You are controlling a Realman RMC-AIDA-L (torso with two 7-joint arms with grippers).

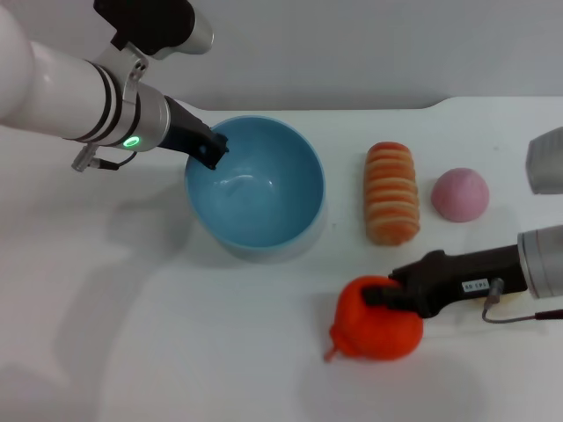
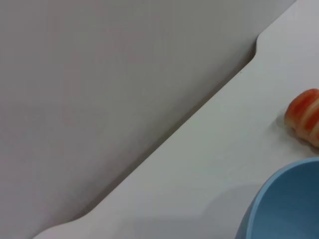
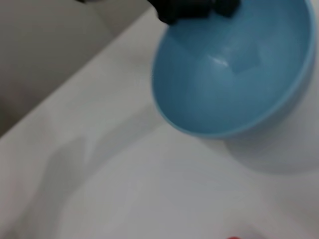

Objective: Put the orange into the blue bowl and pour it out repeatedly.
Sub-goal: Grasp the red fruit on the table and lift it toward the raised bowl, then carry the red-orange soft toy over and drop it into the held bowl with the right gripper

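The light blue bowl (image 1: 255, 185) sits tilted toward the front on the white table, and it holds nothing. My left gripper (image 1: 211, 151) is shut on its far left rim. The orange (image 1: 376, 320) is in front of the bowl and to the right, near the table's front. My right gripper (image 1: 387, 294) is shut on the orange's top. The right wrist view shows the bowl (image 3: 234, 69) with the left gripper (image 3: 197, 7) dark on its rim. A slice of the bowl's rim (image 2: 286, 204) shows in the left wrist view.
An orange-and-cream striped loaf (image 1: 391, 191) lies right of the bowl, also seen in the left wrist view (image 2: 305, 115). A pink dome-shaped toy (image 1: 460, 194) sits further right. The table's back edge (image 1: 352, 110) runs just behind the bowl.
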